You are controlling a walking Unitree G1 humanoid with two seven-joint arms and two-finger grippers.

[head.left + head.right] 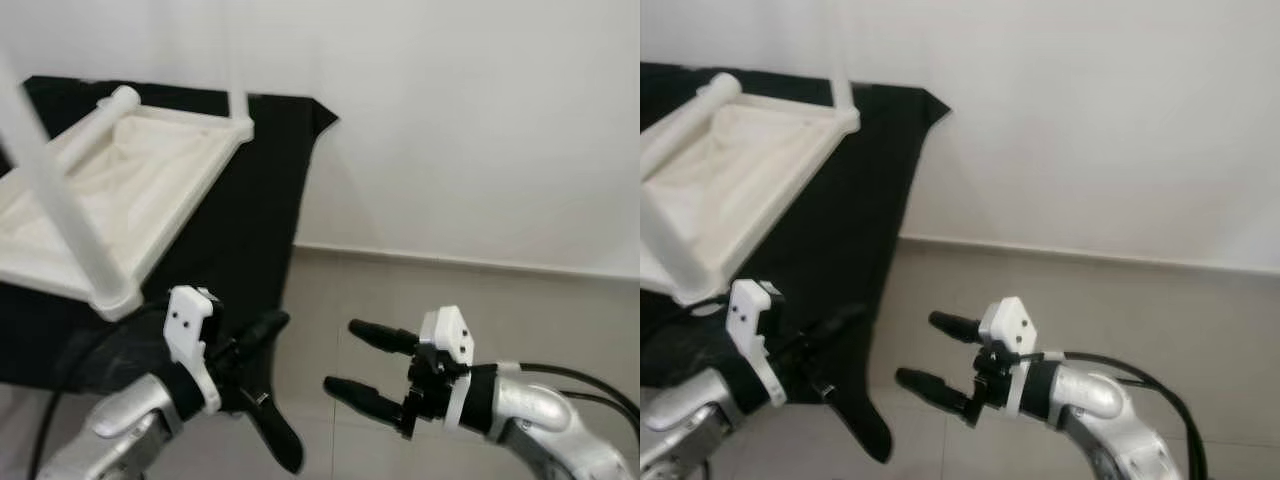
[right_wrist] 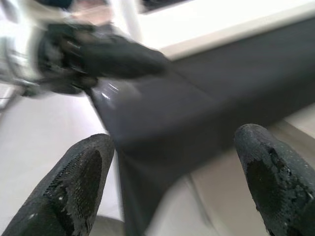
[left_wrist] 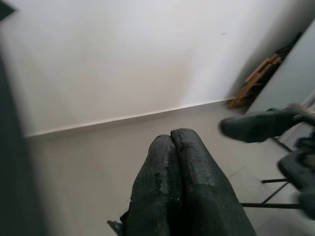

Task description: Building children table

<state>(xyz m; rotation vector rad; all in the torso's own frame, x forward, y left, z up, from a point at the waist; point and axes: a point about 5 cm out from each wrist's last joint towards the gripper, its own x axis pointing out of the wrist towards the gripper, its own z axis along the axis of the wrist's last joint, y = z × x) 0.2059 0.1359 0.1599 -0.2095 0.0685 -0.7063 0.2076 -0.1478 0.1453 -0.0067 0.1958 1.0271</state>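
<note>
Matt white plastic table [image 1: 120,190] on black cloth [image 1: 250,220].

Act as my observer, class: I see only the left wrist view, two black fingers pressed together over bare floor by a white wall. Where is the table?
Observer: The white table lies upside down on a black cloth, ahead on the robot's left, with a leg pointing up.
Operator: Is my left gripper touching it?
Observer: No. The left gripper is lower than the table's near corner and apart from it, holding nothing.
Operator: And the right gripper?
Observer: The right gripper is open and empty, its fingers pointing towards the cloth's hanging corner.
</note>
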